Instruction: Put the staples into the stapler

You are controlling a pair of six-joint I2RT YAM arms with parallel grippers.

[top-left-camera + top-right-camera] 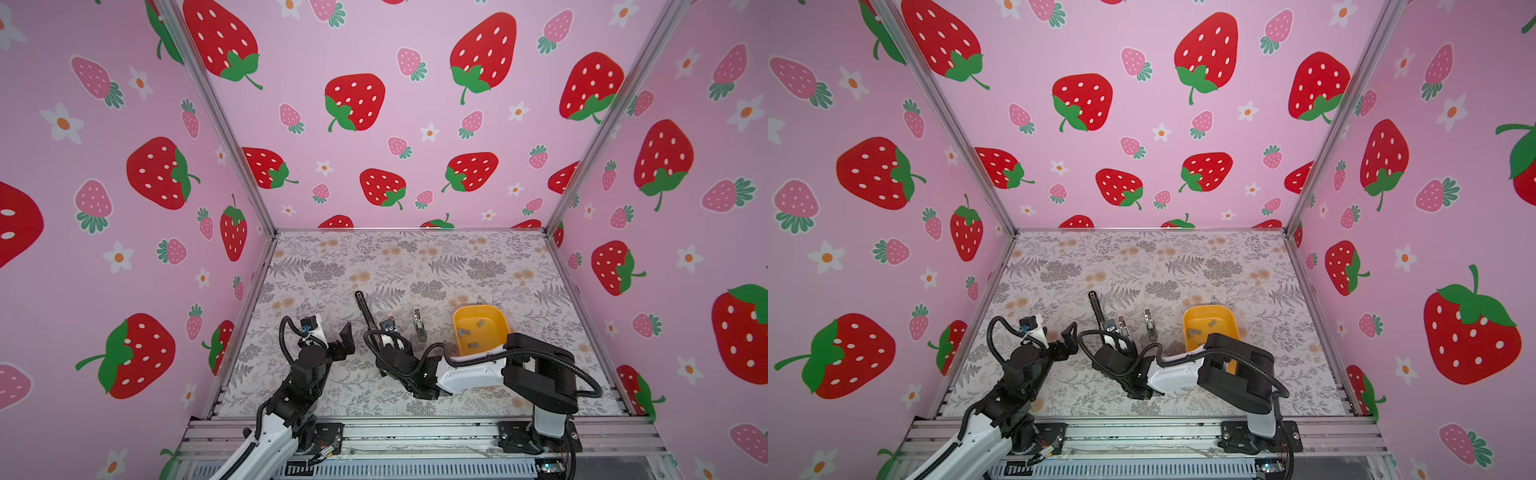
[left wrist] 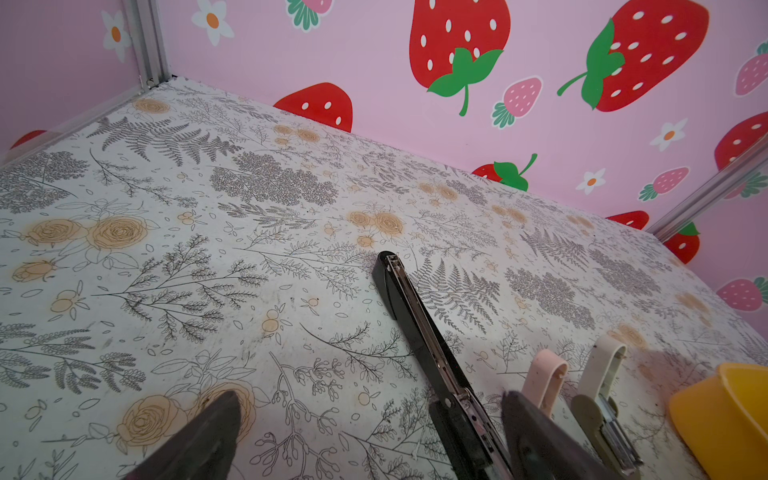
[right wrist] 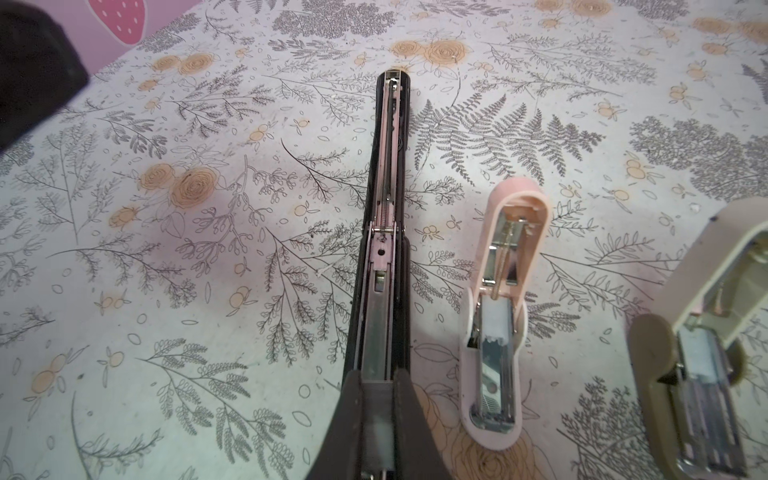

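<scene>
My right fingers (image 3: 345,424), narrowed, straddle the near end of the black stapler (image 3: 382,232); its open channel runs straight away from them. Whether they pinch a strip I can't tell. The staples (image 1: 462,331) lie in the yellow tray (image 1: 478,308), right of that stapler; my left fingers (image 2: 208,432) hang wide on its left.

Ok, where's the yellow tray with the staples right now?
In both top views the yellow tray sits right of centre on the table, just right of the beige stapler, its near edge hidden behind the right arm.
</scene>
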